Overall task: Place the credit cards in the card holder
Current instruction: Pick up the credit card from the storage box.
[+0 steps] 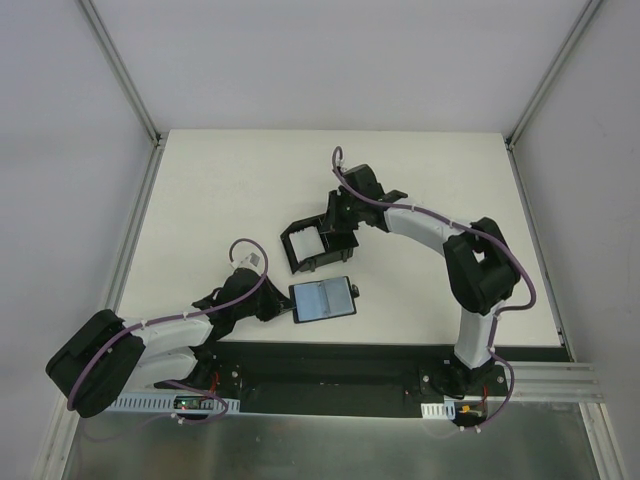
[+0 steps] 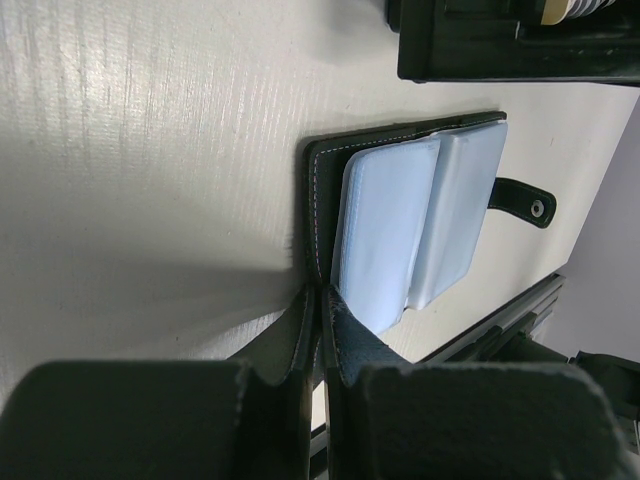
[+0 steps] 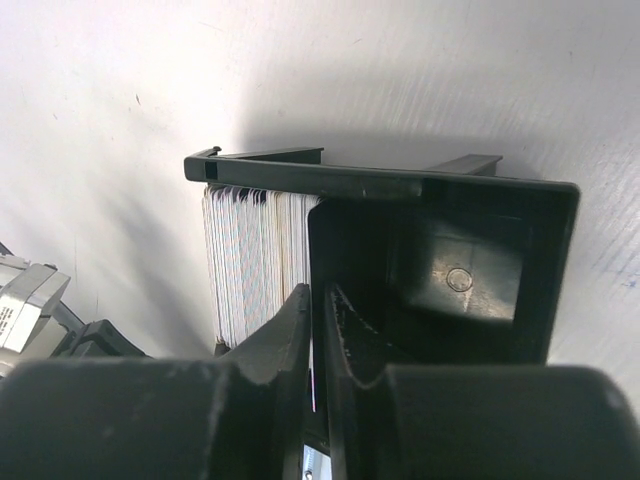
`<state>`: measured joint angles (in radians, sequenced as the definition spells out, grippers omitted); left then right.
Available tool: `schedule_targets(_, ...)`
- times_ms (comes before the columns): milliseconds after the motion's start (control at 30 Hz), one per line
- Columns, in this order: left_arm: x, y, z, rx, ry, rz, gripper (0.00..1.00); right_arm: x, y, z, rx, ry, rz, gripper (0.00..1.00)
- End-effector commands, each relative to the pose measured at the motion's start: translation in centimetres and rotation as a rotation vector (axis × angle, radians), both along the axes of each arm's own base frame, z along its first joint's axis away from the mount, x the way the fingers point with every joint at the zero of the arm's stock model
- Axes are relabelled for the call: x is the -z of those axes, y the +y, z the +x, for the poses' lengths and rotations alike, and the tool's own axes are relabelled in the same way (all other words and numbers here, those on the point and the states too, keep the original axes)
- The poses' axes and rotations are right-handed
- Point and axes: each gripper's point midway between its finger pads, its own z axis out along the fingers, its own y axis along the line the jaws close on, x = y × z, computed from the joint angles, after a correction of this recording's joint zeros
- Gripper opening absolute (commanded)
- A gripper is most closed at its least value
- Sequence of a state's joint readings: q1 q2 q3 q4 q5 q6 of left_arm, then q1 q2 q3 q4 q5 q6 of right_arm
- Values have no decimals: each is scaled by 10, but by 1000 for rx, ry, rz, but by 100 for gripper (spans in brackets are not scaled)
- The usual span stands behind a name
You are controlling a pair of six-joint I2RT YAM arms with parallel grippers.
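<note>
Fingers (image 2: 300,330) of the left gripper (image 2: 318,295) are clenched on the black cover edge of the card holder (image 2: 400,220), which lies open and flat on the table (image 1: 220,190) with its bluish sleeves facing up and its snap tab (image 2: 525,203) pointing away from the grip. We see no card in those sleeves. We therefore judge the task to be at its first transfer, with the holder opened and pinned, and every card yet to be moved.

Just beyond the holder sits the black box (image 1: 310,245). The credit cards (image 3: 255,260) stand on edge in it, packed toward one side wall. The rest of the box is bare, which gives room for a finger beside the stack.

The right gripper (image 3: 318,300) reaches into this box. Its fingers (image 3: 290,330) stand nearly together at the stack's outer card, with a pale sliver in the gap. We cannot tell whether a card is clamped. A lift must clear the box rim. Open table lies to the left and at the far side.
</note>
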<state>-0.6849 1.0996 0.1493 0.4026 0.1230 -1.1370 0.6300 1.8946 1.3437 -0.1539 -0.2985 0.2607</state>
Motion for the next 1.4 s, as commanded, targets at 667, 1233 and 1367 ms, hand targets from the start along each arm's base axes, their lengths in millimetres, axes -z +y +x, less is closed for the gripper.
schedule_targets(667, 5, 4, -4, 13, 10, 13, 0, -97, -46, 7, 83, -283, -74, 0)
schedule_targets(1233, 6, 6, -12, 30, 20, 9, 0, -129, -77, -62, 133, -293, 115, 0)
schedule_targets(1367, 9, 7, -13, 32, 31, 15, 0, -124, -82, -78, 141, -263, 158, 0)
